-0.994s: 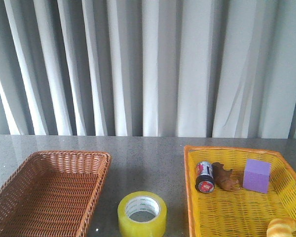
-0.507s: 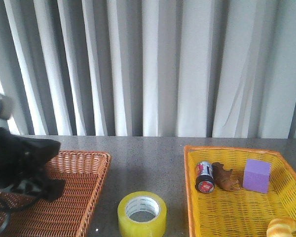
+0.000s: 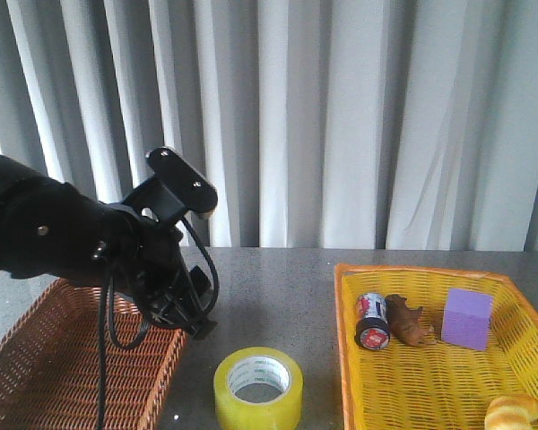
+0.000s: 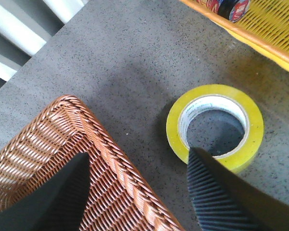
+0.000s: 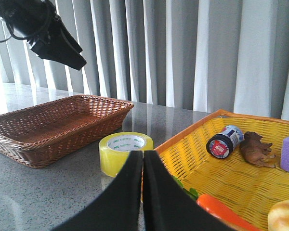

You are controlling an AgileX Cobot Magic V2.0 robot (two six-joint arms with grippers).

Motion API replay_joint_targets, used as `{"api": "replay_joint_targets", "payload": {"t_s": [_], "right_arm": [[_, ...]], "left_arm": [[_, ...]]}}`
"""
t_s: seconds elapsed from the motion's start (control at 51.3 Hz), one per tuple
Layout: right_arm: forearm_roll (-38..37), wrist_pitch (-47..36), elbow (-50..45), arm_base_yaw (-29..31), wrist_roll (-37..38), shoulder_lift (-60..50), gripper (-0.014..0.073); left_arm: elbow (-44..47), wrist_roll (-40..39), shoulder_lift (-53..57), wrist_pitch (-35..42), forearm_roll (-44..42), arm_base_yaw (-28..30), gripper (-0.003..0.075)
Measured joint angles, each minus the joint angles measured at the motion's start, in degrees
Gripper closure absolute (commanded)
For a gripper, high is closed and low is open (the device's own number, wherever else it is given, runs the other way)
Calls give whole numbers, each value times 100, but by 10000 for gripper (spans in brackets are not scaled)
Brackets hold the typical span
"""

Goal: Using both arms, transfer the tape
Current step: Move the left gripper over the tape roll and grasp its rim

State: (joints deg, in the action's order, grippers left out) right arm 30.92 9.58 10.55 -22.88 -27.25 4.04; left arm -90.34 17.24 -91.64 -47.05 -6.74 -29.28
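Observation:
The yellow tape roll (image 3: 258,387) lies flat on the grey table between the two baskets; it also shows in the left wrist view (image 4: 215,125) and the right wrist view (image 5: 125,152). My left arm (image 3: 81,242) hangs above the brown basket's right rim, up and to the left of the tape. My left gripper (image 4: 135,156) is open and empty; one finger is over the basket, the other over the tape's near rim. My right gripper (image 5: 143,155) is shut and empty, well above the table, with the tape just beyond its tips. It is out of the front view.
A brown wicker basket (image 3: 36,358) stands on the left. A yellow basket (image 3: 345,340) on the right holds a small red-and-black can (image 3: 372,320), a brown toy animal (image 3: 410,322), a purple block (image 3: 467,318) and a bread piece (image 3: 515,414). Grey curtains hang behind.
My left arm has swung in from the left edge, moving right over the brown basket towards the tape. The tape and baskets have not moved.

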Motion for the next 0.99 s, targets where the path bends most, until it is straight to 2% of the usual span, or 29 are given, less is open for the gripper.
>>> {"api": "replay_joint_targets", "payload": {"t_s": [0.253, 0.585, 0.994], "right_arm": [[13, 0, 0, 0, 0, 0, 599], [13, 6, 0, 0, 0, 0, 599], [13, 17, 0, 0, 0, 0, 599]], "left_arm": [[-703, 843, -998, -536, 104, 0, 253], [-1556, 913, -2161, -753, 384, 0, 297], [-1790, 890, -2817, -800, 379, 12, 297]]}}
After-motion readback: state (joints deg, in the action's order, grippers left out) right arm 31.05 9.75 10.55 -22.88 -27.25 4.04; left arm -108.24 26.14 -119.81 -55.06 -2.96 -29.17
